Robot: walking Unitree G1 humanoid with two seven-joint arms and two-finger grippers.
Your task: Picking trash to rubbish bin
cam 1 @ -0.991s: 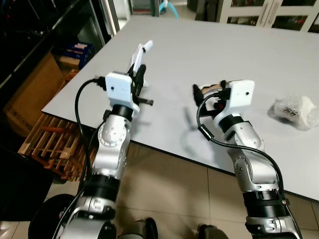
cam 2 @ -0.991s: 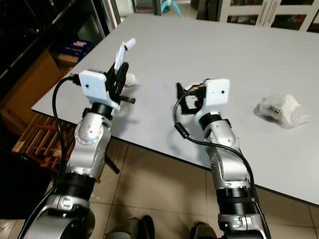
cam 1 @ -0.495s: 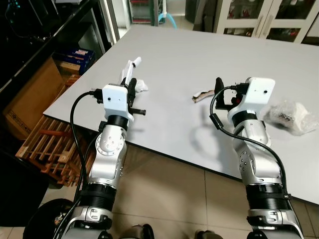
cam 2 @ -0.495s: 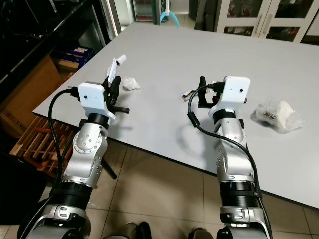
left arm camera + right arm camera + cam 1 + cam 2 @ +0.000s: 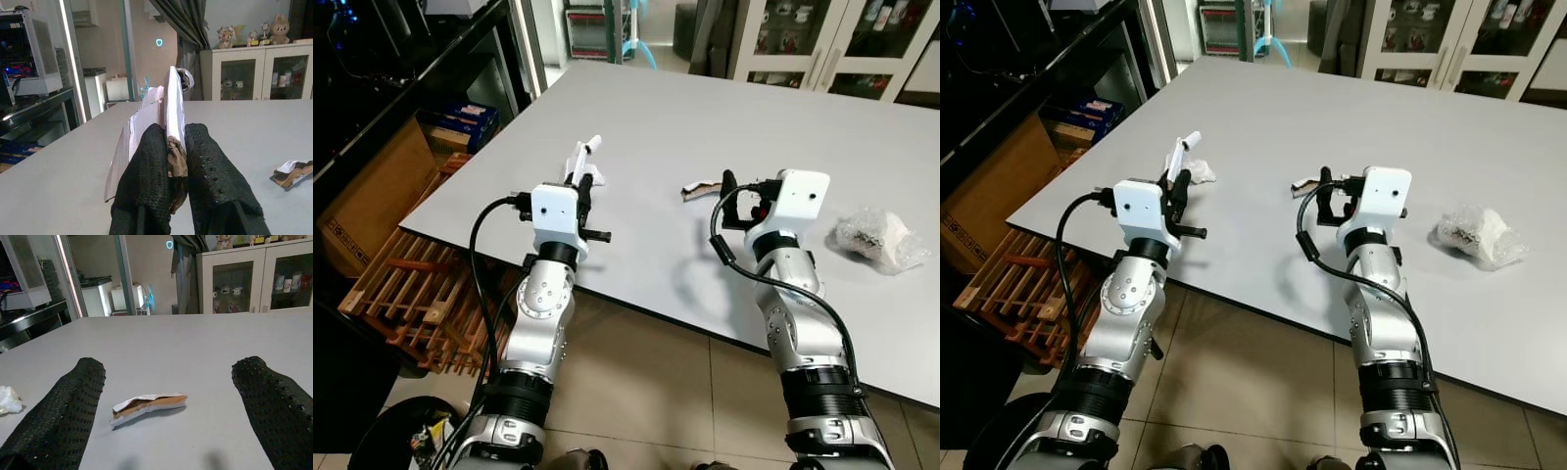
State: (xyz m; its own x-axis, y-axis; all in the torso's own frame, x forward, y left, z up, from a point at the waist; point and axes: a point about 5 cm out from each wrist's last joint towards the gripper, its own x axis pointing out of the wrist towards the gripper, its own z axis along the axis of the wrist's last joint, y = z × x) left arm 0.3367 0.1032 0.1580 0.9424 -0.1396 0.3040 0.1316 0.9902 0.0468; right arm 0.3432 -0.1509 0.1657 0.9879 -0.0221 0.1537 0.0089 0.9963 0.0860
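Two grippers busy | left gripper (image 5: pixel 168 161) pinches a white folded paper wrapper (image 5: pixel 166 105) upright | right gripper (image 5: pixel 168 404) wide, brown-and-white flat wrapper scrap (image 5: pixel 146 404) just ahead between fingers | advance low, close centred on the grey table (image 5: pixel 724 117).

I count four bits of trash: one wrapper (image 5: pixel 168 105) held up, one brown wrapper (image 5: pixel 148 404) mid-desk, one tissue wad (image 5: pixel 1201 172) near the desk's left edge, one plastic bag (image 5: pixel 876 240) toward its right edge.
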